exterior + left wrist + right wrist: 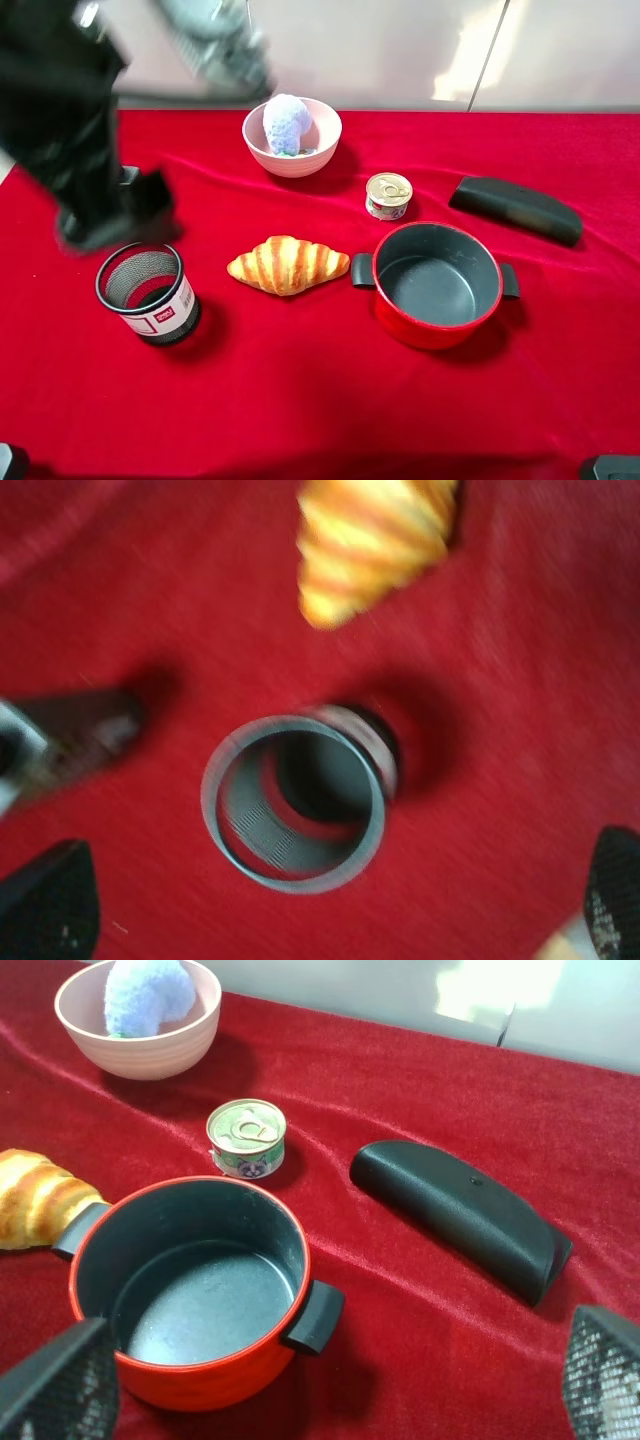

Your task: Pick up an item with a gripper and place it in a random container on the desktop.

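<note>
Left claw (pixel 330 900) spread above mesh cup (pixel 148 292), plush toy (pixel 287 124) in pink bowl (pixel 292 160)

No legible text, apparently.

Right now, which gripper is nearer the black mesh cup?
Left. The left gripper hangs open right above the mesh cup; the right gripper is over by the red pot.

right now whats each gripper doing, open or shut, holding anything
Left gripper: open, holding nothing, above the mesh cup.
Right gripper: open, holding nothing, near the red pot.
</note>
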`<state>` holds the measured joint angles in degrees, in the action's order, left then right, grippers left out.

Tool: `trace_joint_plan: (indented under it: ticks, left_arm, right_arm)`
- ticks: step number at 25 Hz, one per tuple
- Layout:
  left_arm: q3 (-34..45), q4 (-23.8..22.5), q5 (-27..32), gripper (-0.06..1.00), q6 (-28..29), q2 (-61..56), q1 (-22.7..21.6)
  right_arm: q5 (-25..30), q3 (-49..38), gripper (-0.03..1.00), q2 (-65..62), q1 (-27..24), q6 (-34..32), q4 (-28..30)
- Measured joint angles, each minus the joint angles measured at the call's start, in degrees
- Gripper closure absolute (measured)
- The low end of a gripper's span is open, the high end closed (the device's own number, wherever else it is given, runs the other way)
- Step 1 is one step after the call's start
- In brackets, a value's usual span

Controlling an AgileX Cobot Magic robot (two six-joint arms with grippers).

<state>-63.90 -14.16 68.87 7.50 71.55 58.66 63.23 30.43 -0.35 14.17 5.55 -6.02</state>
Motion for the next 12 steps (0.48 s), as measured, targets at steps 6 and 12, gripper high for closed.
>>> trace_joint_plan:
  ticks: [6, 12]
  left_arm:
    - [12.52, 3.65, -0.04, -0.01, 4.24, -9.41, 0.05]
    - [22.74, 4.95, -0.95, -0.01, 4.63, -21.36, 0.05]
  right_arm:
    - [0.00, 0.00, 0.27, 0.00, 0.00, 0.00, 0.00]
    - [0.00, 0.00, 0.27, 0.00, 0.00, 0.00, 0.00]
